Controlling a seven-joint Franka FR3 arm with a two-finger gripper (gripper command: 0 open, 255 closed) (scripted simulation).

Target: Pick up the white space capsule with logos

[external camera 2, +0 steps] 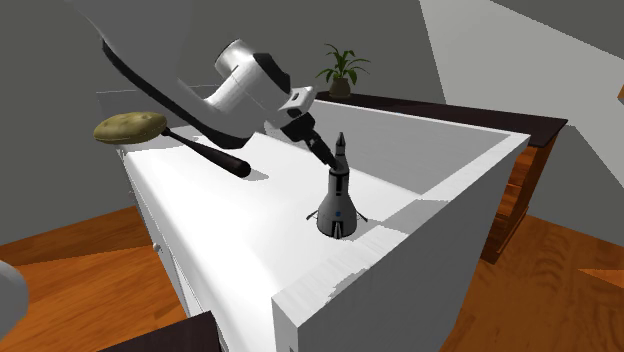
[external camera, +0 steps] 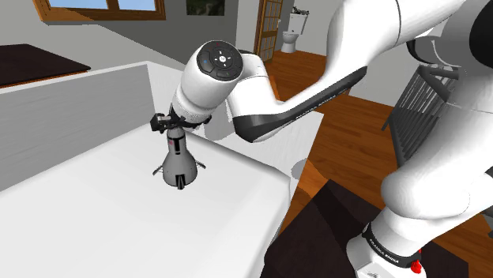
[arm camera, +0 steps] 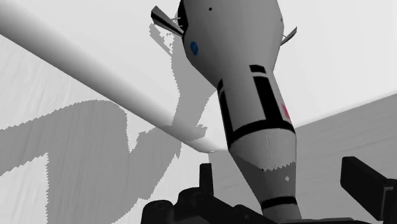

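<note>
Gripper (external camera: 175, 125) at the capsule's nose
I see the fingers (arm camera: 368, 184) spread apart either side of the upright grey-white space capsule (external camera: 179, 163), gripping nothing; it stands on the white counter (external camera: 95, 207).

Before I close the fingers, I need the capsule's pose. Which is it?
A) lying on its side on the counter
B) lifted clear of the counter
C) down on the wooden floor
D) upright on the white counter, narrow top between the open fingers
D: the capsule stands upright on the white counter, its narrow top between the fingers of the gripper, which stand apart from it.
</note>
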